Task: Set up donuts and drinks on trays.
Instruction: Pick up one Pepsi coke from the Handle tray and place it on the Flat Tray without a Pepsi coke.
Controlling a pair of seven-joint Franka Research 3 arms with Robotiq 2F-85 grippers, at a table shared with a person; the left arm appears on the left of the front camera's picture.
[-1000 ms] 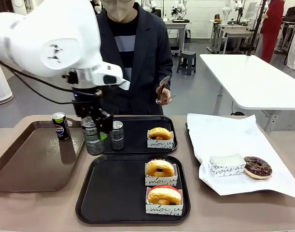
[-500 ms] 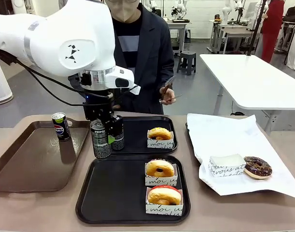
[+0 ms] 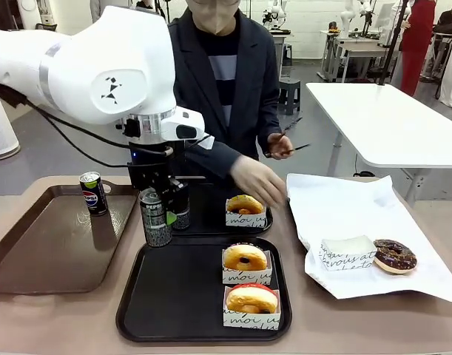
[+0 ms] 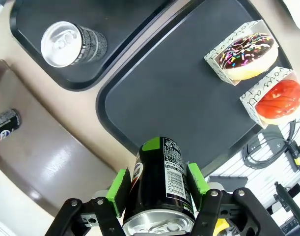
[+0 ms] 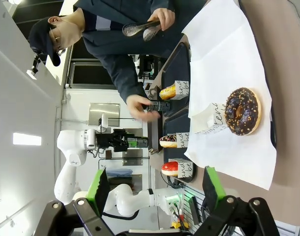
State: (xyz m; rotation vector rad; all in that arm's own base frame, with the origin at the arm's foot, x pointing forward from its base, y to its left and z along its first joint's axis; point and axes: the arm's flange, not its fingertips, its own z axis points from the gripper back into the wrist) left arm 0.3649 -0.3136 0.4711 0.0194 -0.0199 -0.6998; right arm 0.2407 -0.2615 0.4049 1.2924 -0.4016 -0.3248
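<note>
Left wrist view: can [image 4: 159, 189] between tool [image 4: 157, 182] pads.

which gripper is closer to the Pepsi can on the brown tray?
Left. The left gripper, shut on a can, hangs just past the brown tray's edge from the Pepsi can. The right gripper sits open beyond the choc donut, far off.

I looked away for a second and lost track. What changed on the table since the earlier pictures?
The left gripper, shut on a dark can, stayed close to the near black tray's far-left corner. The person's hand reached down toward the far tray's donut. The other cans, donuts and trays stayed put.
</note>
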